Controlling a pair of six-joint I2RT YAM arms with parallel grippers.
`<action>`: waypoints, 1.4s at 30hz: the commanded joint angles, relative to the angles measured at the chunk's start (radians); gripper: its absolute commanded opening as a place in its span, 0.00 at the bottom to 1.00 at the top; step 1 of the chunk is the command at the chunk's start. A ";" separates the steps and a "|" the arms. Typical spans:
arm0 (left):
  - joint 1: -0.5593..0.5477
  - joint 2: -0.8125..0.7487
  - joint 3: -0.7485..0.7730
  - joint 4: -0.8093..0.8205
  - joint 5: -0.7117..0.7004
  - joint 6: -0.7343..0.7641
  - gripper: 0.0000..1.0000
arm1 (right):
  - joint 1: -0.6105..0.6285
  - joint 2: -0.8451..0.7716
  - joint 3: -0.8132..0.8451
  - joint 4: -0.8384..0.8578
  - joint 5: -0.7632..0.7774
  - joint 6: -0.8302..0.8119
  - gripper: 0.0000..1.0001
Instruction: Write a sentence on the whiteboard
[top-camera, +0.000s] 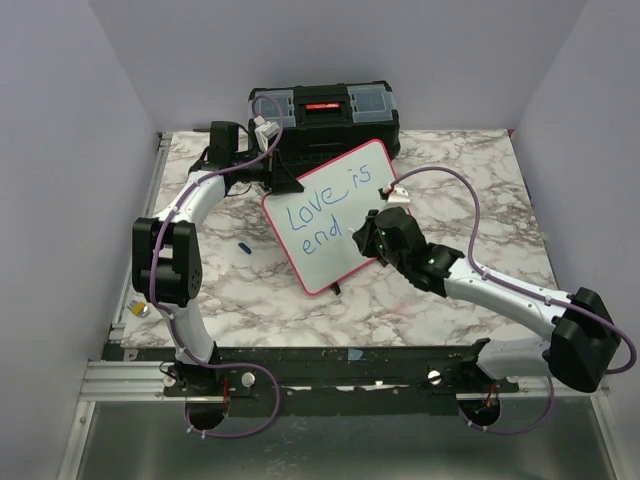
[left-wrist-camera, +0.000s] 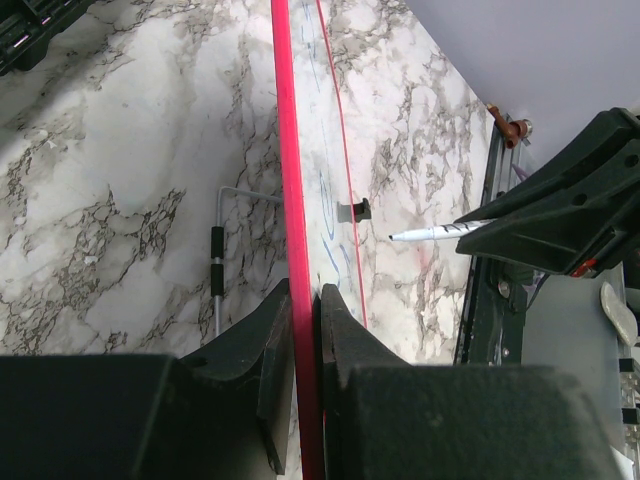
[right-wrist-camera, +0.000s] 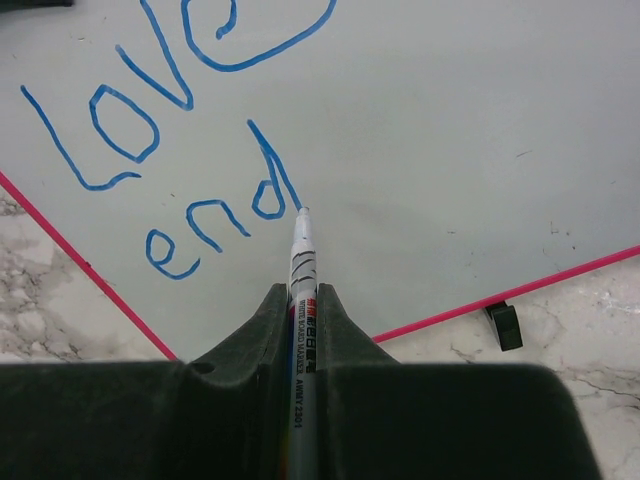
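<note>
The whiteboard (top-camera: 335, 215), white with a thin pink-red frame, stands tilted in the middle of the marble table. Blue handwriting, the sentence (top-camera: 322, 208), reads "Love is" with "end" beneath; the right wrist view shows "Love" and "end" (right-wrist-camera: 215, 215). My left gripper (left-wrist-camera: 304, 310) is shut on the board's red edge (left-wrist-camera: 290, 180) at its top left corner. My right gripper (right-wrist-camera: 303, 300) is shut on a white marker (right-wrist-camera: 302, 300), whose tip is held off the board near the foot of the "d". The marker also shows in the left wrist view (left-wrist-camera: 435, 233).
A black toolbox (top-camera: 325, 118) with a red handle stands behind the board. A small blue marker cap (top-camera: 243, 245) lies on the table left of the board. A metal board stand (left-wrist-camera: 218, 262) lies behind the board. Grey walls enclose the table.
</note>
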 joint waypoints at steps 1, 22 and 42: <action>-0.005 -0.039 0.003 0.087 0.015 0.069 0.00 | -0.022 -0.032 -0.034 0.057 -0.106 0.006 0.01; -0.006 -0.035 0.005 0.088 0.013 0.066 0.00 | -0.022 -0.009 -0.046 0.038 -0.012 -0.032 0.01; -0.005 -0.034 0.004 0.087 0.011 0.065 0.00 | -0.022 0.084 0.060 0.059 0.025 -0.048 0.01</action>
